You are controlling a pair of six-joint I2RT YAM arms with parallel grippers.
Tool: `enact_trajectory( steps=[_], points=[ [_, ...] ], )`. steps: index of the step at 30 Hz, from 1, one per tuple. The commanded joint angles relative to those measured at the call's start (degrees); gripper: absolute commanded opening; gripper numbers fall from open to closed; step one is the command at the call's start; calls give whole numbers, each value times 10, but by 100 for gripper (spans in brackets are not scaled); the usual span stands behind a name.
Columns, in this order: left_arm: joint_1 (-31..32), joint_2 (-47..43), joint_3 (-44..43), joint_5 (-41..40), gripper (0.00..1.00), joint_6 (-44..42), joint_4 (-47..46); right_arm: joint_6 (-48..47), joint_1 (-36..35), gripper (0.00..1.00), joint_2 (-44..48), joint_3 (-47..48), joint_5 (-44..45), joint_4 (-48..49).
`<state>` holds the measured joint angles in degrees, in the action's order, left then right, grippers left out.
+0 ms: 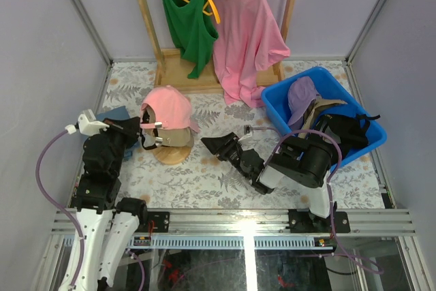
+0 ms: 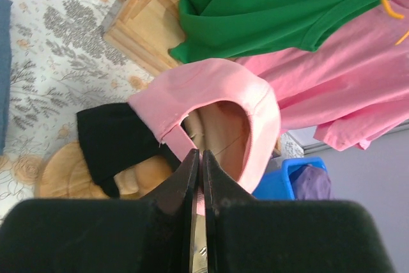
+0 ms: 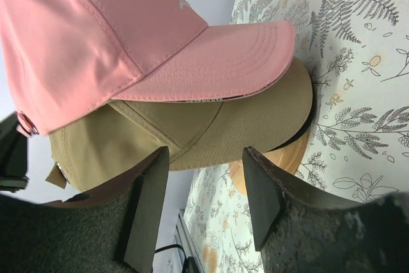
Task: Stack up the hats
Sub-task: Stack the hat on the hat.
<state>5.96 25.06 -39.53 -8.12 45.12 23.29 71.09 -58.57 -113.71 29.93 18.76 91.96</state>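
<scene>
Fingers of the right arm (image 3: 146, 215) stand released facing the tan cap (image 3: 211, 126), the left fingers (image 2: 182, 183) clenched at the pink cap (image 2: 211, 87)'s rear edge, fabric pinched or not I cannot tell. Both caps sit stacked centre-left of the top view: light, soft-crowned, stiff curved brims probably best to grip.

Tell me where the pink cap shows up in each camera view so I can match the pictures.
Top external: the pink cap is left of centre, topping the stack on the round wooden stand.
Left wrist: it fills the centre, seen from behind, its back opening facing the camera.
Right wrist: it sits upper left, brim pointing right, over the tan cap.
Shared landmark: the round wooden stand beneath the caps.
</scene>
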Motion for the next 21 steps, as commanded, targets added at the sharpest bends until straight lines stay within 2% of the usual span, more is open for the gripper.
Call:
enact_trajectory(
  steps=[1, 16, 21],
  points=[
    [-1, 12, -67, 33, 0, -16, -30, -31, 7, 57, 8, 2, -8, 53],
    [-1, 50, -94, 96, 0, -25, -45, -74, 7, 60, 37, 1, -26, 46],
    [-2, 37, -88, 101, 0, -25, -40, -112, 6, 63, 70, 12, -43, -5]
  ],
)
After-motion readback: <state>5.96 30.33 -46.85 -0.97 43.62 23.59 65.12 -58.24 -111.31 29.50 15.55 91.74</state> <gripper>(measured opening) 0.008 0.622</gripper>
